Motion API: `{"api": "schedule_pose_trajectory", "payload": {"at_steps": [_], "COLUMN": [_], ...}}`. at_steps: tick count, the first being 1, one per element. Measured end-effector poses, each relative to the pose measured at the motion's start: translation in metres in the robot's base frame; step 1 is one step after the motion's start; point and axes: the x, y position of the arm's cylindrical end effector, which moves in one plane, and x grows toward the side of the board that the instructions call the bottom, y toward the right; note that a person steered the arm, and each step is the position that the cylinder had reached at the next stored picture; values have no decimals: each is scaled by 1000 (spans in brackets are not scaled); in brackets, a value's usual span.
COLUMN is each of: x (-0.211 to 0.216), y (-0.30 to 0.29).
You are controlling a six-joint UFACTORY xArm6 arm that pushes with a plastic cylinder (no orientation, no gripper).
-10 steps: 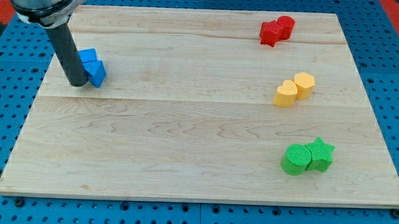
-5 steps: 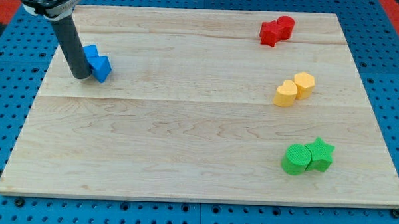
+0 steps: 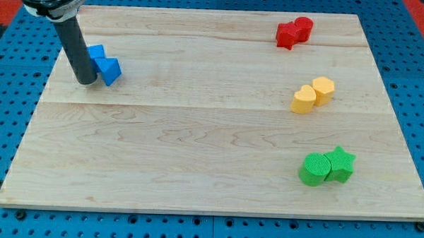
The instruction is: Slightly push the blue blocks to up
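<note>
Hand: none here, so no grip state; my tip presses the two blue blocks' left side, low on the wooden counter, placed to nudge them upward.

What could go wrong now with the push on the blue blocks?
My tip touches the blue blocks from the view's left, not from below, so a push may slide them to the right instead of up. The two blocks sit at different angles, so they may turn or separate. They also lie near the board's left edge.
</note>
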Motion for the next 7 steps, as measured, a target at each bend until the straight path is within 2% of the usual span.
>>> {"api": "schedule_pose_trajectory", "payload": {"at_steps": [1, 2, 3, 4, 7], "x": [63, 93, 93, 90, 42], "y": [65, 136, 171, 179, 164]}}
